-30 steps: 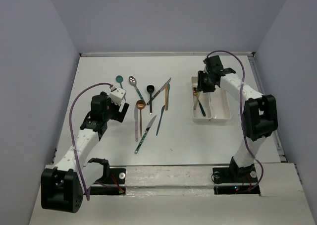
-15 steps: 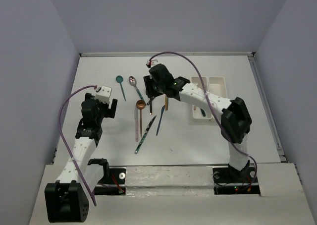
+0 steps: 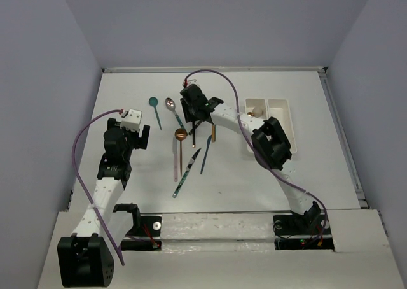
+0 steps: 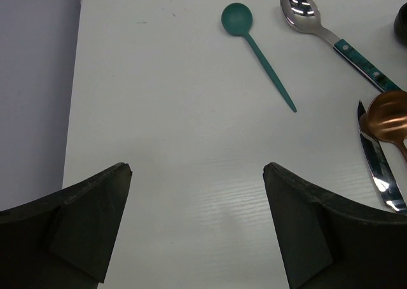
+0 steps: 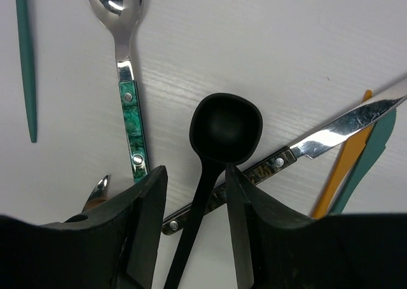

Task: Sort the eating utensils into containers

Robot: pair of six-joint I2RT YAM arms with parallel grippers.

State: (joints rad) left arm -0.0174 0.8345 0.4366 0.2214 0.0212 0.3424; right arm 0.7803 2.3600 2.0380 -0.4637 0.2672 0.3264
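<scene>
Several utensils lie mid-table: a teal spoon [image 3: 154,109], a silver spoon with a green handle [image 3: 172,108], a black spoon [image 3: 193,119], a copper spoon [image 3: 180,135], and knives such as a blue one [image 3: 206,155] and a teal one [image 3: 186,173]. My right gripper [image 3: 194,114] hangs over the black spoon. In the right wrist view its jaws [image 5: 195,170] are open and straddle the handle just below the black spoon's bowl [image 5: 226,126]. My left gripper [image 3: 144,138] is open and empty, left of the utensils; the wrist view [image 4: 197,168] shows bare table between its fingers. The white trays [image 3: 283,114] stand at the right.
A silver knife [image 5: 343,133] lies under the black spoon's handle, with an orange knife [image 5: 346,155] and a teal one [image 5: 375,142] beside it. A copper utensil [image 3: 251,114] shows in the left tray. My right arm's elbow [image 3: 270,142] covers part of the trays.
My right arm swung from the trays leftward to the utensil cluster and settled over the black spoon. My left gripper drew back to the left, away from the utensils.
</scene>
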